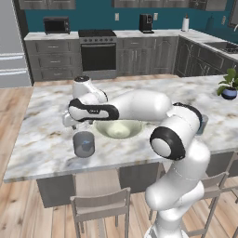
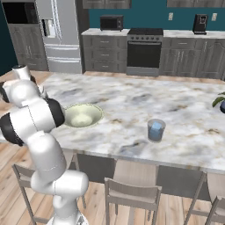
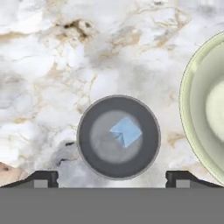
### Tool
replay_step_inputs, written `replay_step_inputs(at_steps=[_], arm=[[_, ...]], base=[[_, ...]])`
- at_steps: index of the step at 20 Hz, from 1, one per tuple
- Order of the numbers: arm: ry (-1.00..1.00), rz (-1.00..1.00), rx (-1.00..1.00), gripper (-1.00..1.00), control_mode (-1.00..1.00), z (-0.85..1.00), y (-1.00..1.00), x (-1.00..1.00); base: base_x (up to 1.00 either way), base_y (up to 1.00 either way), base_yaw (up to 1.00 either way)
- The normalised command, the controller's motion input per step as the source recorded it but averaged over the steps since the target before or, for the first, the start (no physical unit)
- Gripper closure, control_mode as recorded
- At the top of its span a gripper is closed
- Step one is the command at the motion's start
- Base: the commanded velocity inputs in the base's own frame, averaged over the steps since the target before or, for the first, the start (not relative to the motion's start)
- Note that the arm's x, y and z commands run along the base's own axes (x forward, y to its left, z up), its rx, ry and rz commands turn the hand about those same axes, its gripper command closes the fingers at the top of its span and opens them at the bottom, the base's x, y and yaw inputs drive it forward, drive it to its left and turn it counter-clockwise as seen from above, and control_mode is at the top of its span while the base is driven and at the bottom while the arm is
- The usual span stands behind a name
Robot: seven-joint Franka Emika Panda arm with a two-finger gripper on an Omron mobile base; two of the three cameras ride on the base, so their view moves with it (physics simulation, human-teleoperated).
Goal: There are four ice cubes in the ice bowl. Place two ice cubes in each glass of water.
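Note:
In the hand view I look straight down into a grey glass of water [image 3: 118, 137]. A pale-blue ice cube [image 3: 126, 131] lies in it, with a fainter shape beside it. My gripper [image 3: 111, 179] is open above this glass, its fingertips [image 3: 41, 179] far apart with nothing between them. The left base view shows the gripper [image 1: 76, 124] hanging just over that glass [image 1: 83, 143], left of the pale yellow-green ice bowl [image 1: 118, 128]. The bowl's rim [image 3: 186, 105] shows at the right of the hand view. The other glass [image 2: 156, 130] stands further along the counter with blue ice [image 2: 156, 127] inside.
The marble island counter [image 1: 51, 139] has chairs [image 1: 100, 204] tucked along its near edge. A plant in a blue pot [image 1: 228, 92] stands at the far right. My own arm [image 1: 139, 106] stretches across above the bowl. Cabinets and an oven line the back wall.

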Motion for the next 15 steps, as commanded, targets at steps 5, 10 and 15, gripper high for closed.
replay_step_inputs(at_steps=[5, 10, 15], arm=[[0.00, 0.00, 0.00, -1.00, -1.00, 0.73, -0.44, -0.32], [0.00, 0.00, 0.00, -1.00, -1.00, 0.55, -0.75, -0.46], [0.00, 0.00, 0.00, -1.00, -1.00, 0.44, -0.86, -0.42]], base=[[0.00, 0.00, 0.00], [0.00, 0.00, 0.00], [0.00, 0.00, 0.00]])
